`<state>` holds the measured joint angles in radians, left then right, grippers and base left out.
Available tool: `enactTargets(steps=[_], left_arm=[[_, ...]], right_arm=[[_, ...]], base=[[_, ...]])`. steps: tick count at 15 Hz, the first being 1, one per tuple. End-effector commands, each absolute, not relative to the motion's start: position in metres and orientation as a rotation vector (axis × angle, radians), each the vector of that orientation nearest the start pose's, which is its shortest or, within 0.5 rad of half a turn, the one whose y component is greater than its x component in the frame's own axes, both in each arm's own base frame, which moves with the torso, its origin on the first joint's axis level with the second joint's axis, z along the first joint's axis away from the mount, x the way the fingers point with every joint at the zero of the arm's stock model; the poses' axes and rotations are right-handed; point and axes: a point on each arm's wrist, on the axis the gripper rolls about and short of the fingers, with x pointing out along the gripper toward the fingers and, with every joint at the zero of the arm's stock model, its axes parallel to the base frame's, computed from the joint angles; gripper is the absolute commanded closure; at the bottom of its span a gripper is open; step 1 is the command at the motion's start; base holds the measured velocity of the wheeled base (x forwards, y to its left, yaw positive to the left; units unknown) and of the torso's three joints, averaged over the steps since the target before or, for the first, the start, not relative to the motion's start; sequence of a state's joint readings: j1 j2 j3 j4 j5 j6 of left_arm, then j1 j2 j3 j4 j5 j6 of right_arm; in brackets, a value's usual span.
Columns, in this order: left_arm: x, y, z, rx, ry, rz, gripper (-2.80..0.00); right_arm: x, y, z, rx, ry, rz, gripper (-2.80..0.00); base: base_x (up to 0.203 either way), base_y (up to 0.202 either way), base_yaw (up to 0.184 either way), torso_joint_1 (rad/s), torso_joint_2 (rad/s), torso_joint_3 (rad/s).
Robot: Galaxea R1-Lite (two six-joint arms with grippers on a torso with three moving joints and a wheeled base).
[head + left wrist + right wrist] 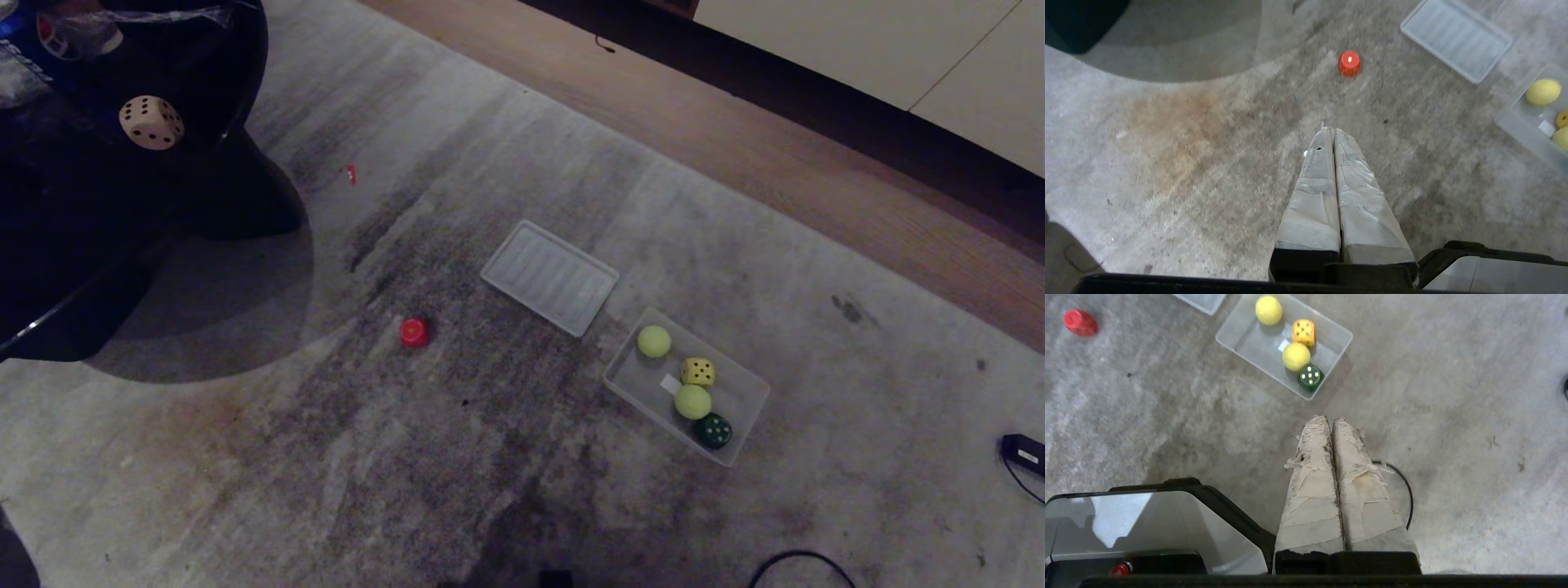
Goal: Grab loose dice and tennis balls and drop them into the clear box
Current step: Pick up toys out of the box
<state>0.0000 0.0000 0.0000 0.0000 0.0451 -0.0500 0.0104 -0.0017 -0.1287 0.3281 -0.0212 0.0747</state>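
So the small translucent rectangular plastic box (739,406) is sitting on the grey worn carpet (408,457), and it's already holding four things in a rough line: a fuzzy yellow-green tennis ball (654,341), a yellow die with dark dots (698,371), a second yellow-green tennis ball (692,402) and a dark green die with pale dots (713,430). The flat ribbed clear lid (549,277) is lying just beside the box. A red die (413,331) is sitting loose on the carpet, well apart from the box, past the lid. A beige die with dark dots (151,122) is resting up on a dark round glossy table (212,73). Both arms are hanging over bare carpet: the left gripper (1329,130) is pinched closed on nothing, pointing toward the red die, and the right gripper (1329,418) is also clamped together empty, near the box's green-die end.
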Motion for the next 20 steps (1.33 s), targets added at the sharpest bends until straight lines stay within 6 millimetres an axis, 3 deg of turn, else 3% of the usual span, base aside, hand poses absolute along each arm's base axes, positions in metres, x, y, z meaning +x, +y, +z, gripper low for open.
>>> enactTargets(steps=[1,20], left_arm=[[-0.0226,0.0010,0.0751,-0.051,0.002,0.046,0.00],[-0.0226,0.0010,0.0751,-0.051,0.002,0.046,0.00]], right_arm=[[-0.0360,-0.0009,0.0768,0.072,0.200,-0.018,0.00],[-0.0361,-0.0009,0.0768,0.072,0.199,-0.018,0.00]], base=[[0.000,0.000,0.000,0.002,0.00,0.203],[0.000,0.000,0.000,0.002,0.00,0.203]])
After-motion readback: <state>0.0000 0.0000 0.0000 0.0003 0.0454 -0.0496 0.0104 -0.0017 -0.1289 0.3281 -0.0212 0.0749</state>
